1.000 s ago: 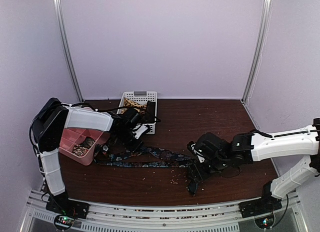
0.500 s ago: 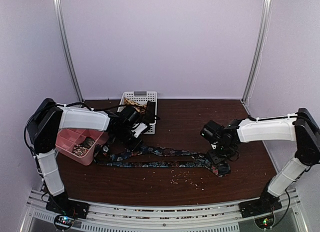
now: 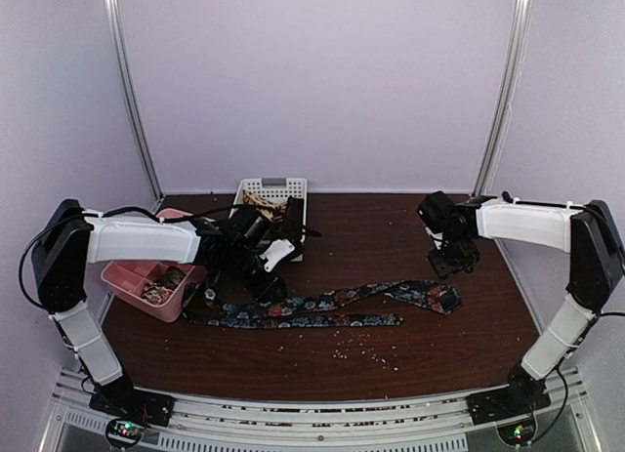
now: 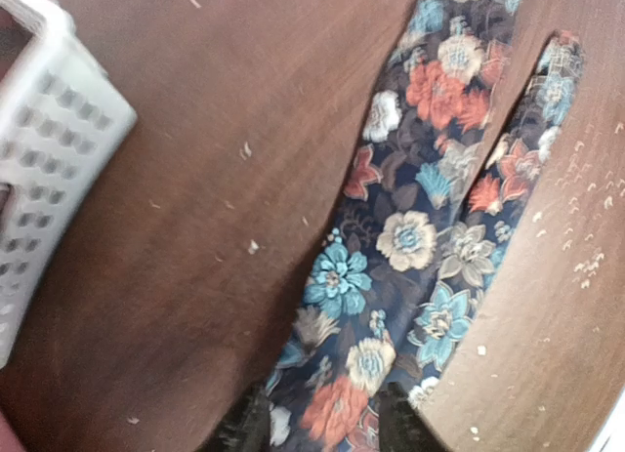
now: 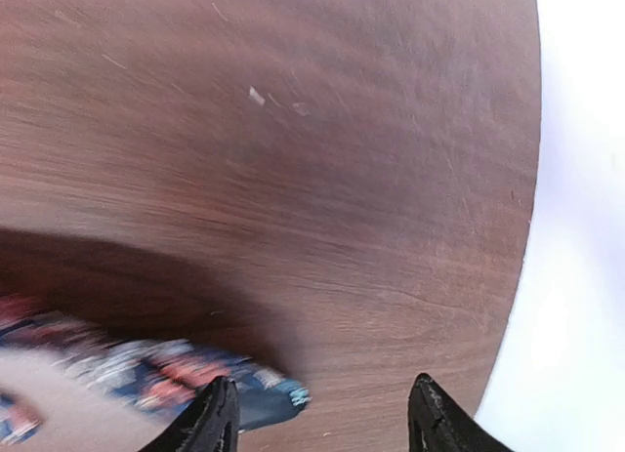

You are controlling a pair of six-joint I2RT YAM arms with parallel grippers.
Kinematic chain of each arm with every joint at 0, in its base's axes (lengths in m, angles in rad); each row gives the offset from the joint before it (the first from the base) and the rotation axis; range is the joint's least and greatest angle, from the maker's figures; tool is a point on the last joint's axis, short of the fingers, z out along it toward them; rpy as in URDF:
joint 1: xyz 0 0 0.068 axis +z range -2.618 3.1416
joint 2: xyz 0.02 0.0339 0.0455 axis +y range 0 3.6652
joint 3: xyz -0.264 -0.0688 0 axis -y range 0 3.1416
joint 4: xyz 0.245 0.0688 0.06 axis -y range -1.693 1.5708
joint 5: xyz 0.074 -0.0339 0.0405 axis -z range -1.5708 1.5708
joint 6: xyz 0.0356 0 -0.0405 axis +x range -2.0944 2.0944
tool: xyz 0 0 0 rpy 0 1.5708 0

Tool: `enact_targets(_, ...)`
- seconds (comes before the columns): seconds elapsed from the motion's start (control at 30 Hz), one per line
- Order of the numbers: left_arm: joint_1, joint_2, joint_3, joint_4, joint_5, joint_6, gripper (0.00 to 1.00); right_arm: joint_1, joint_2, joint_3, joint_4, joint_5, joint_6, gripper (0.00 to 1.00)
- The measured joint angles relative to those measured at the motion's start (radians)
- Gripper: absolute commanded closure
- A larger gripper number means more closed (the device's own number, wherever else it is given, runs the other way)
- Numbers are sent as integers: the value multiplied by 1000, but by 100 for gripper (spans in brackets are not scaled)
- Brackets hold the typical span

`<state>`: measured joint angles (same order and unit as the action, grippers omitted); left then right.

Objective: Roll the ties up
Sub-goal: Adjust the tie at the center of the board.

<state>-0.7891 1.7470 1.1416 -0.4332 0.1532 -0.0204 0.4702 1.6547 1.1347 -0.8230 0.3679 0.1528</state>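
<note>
Pale lilac walls on three sides, two upright metal rails (image 3: 125, 91) in the far corners, and in the middle a dark brown wooden table (image 3: 391, 227) dusted with pale crumbs (image 3: 356, 347). One tie (image 3: 322, 304) in plain sight on it: dark, with blue, red and white flowers, doubled at the left into two strands lying side by side across the middle of the table, from near the one pink tray (image 3: 132, 276) to a broad end toward the right. One white perforated basket (image 3: 293, 186) at the far edge, holding tan patterned fabric (image 3: 262, 200) too small to make out or count. Small brownish bits in the tray's compartments. Two arms, two claws. Left claw (image 3: 267, 284) low over the left part of the tie, between tray and basket; released, both dark fingertips (image 4: 239, 428) apart with flowered cloth showing between them in the wrist view; cannot tell whether touching the cloth. Right claw (image 3: 453, 261) off the tie, above bare table just beyond the broad end, toward the far right; released as well, tips spread with wood and the tie's end showing between them, the end by the left tip in its wrist view.
</note>
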Motion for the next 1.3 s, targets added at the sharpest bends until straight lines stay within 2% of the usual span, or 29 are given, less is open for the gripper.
enact_targets(0.27, -10, -155, -119, 77, 27, 183, 55, 26, -302, -108, 105, -347, 0, 47)
enact_targets(0.47, -73, -160, -211, 117, -46, 303, 59, 47, -243, -171, 179, -506, 40, 53)
enact_targets(0.6, -84, -114, -209, 134, -74, 350, 64, 48, -145, -174, 215, -522, 61, 54)
enact_targets(0.7, -82, -24, -164, 124, -92, 380, 65, 48, -79, -161, 220, -518, 66, 54)
enact_targets(0.83, -80, 83, -91, 111, -109, 401, 64, 47, -11, -119, 224, -501, 67, 53)
enact_targets(1.17, -46, 135, -20, 83, -79, 398, 56, 2, 111, -73, 213, -480, 51, 54)
enact_targets(1.23, -30, 149, 0, 60, -49, 391, 59, -11, 114, -65, 200, -488, 44, 54)
enact_targets(1.3, -20, 165, 25, 31, -17, 386, 68, -17, 116, -51, 175, -492, 32, 55)
